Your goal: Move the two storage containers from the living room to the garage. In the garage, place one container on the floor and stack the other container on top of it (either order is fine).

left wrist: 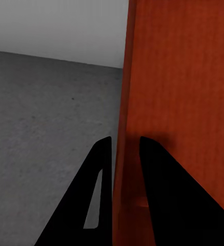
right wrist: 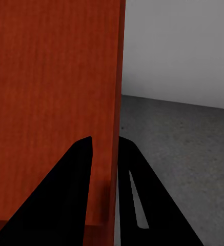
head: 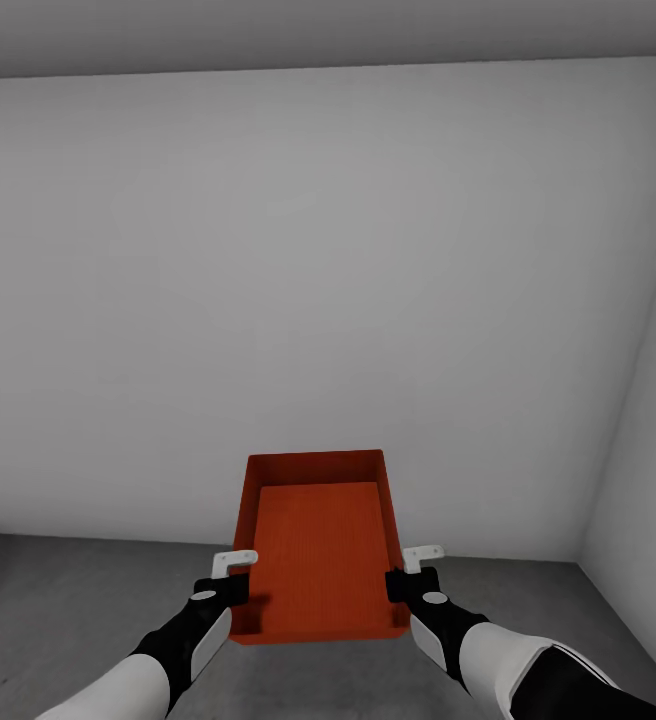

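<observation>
I hold one orange-red storage container (head: 318, 540) in the air between both arms, open side up, above the dark grey concrete floor (head: 68, 600) of the garage. My left gripper (head: 236, 590) is shut on its left wall; in the left wrist view the two black fingers (left wrist: 99, 174) straddle the thin orange wall (left wrist: 178, 102). My right gripper (head: 400, 582) is shut on the right wall, where the fingers (right wrist: 135, 174) pinch the wall (right wrist: 50, 92) from both sides. The second container is out of view.
A plain white wall (head: 318, 300) stands straight ahead, meeting another white wall (head: 648, 450) in a corner at the right. The grey ceiling (head: 318, 30) runs along the top. Bare speckled concrete (left wrist: 40, 118) lies under and beside the container.
</observation>
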### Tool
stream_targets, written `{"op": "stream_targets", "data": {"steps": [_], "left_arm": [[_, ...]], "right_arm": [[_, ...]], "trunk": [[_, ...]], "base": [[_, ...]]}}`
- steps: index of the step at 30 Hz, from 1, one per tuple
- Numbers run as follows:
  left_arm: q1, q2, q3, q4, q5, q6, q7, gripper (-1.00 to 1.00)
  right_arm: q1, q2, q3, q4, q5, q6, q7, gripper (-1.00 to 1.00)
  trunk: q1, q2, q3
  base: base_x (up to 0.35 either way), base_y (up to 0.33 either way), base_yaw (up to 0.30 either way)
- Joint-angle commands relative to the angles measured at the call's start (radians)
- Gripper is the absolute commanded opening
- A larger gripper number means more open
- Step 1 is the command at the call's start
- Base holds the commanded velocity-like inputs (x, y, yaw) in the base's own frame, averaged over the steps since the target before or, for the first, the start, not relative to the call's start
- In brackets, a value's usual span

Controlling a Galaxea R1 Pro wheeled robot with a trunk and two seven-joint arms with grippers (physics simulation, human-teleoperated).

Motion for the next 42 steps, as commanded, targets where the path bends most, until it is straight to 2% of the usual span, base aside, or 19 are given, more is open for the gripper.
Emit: {"op": "stream_targets", "data": {"steps": [1,29,42], "left_arm": [[-0.001,0.006,0.034,-0.005,-0.016,-0.024,0.06,-1.0],[-0.001,-0.002,0.032,-0.005,-0.011,-0.025,0.06,-1.0],[-0.001,-0.004,0.032,-0.005,-0.011,-0.024,0.06,-1.0]], "right_arm": [[0.0,0.0,-0.036,0.002,0.001,-0.002,0.053,-1.0],[0.0,0.0,-0.036,0.002,0.001,-0.002,0.052,-1.0],[0.0,0.0,-0.037,0.002,0.001,-0.002,0.051,-1.0]], "trunk": [[0.0,-0.001,0.0],[0.0,-0.001,-0.001],[0.0,-0.001,-0.019]], "base": [[0.011,0.0,0.0],[0.0,0.0,0.0],[0.0,0.0,0.0]]}}
